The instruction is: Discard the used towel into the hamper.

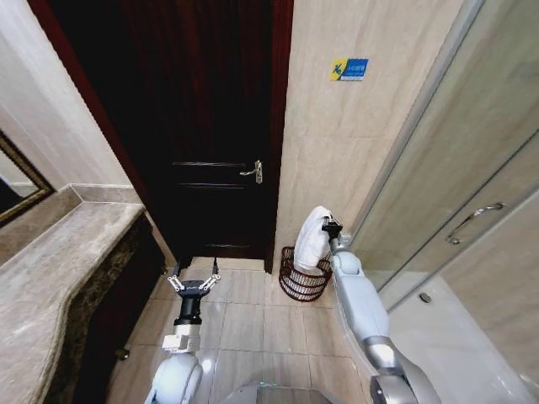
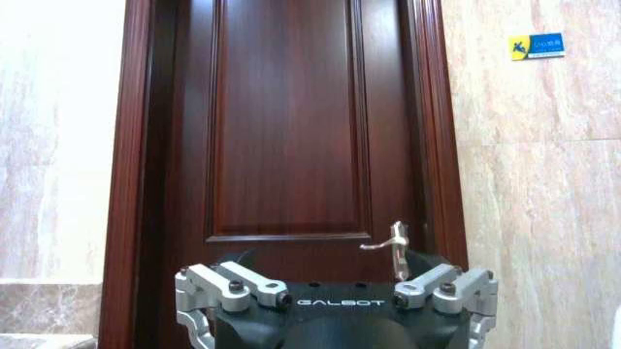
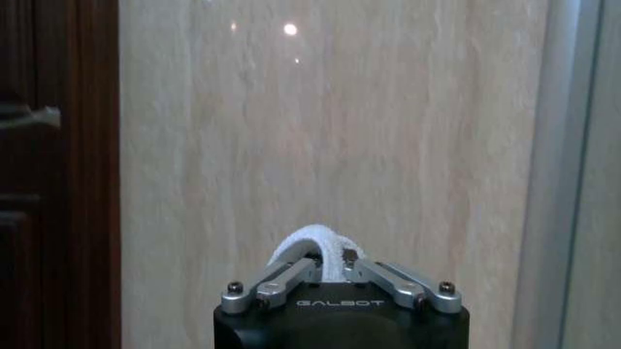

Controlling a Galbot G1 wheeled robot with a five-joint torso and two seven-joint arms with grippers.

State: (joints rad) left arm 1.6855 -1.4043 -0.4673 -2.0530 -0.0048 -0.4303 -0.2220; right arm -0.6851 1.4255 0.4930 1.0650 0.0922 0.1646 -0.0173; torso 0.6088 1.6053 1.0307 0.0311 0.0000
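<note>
Progress: we judge the task well along. We have the used towel in our grasp and carried over the hamper; what is left is to let go so it drops in.

Towel: a white, soft terry cloth towel (image 1: pixel 314 236), bunched into a limp hanging bundle. It hangs from our right claw directly above the hamper, its lower end at about the level of the rim or just inside it; we cannot tell which.

Right claw: the right claw (image 1: pixel 331 227) is clenched on the towel's upper fold. In the right wrist view a loop of white cloth (image 3: pixel 316 251) bulges out between the silver fingers (image 3: pixel 281 280), which are drawn tight together.

Hamper: a small round dark reddish-brown wire basket (image 1: pixel 303 276) with thin vertical ribs and a thicker rim, slightly tapered. It stands on the floor against the wall, in the corner beside the door frame.

Left claw: the left claw (image 1: pixel 194 281) hangs released, fingers spread, holding nothing, at about the height of the vanity top and well apart from the hamper, pointed toward the door.

Surroundings: a dark polished wooden panelled door (image 1: pixel 202 126) with a metal lever handle (image 1: pixel 253 172); glossy beige stone wall tiles (image 1: pixel 354 151); pale square floor tiles (image 1: pixel 244 324); a mottled brown marble vanity surface (image 1: pixel 50 278) on our left; a glass shower door (image 1: pixel 472 210) on our right.
</note>
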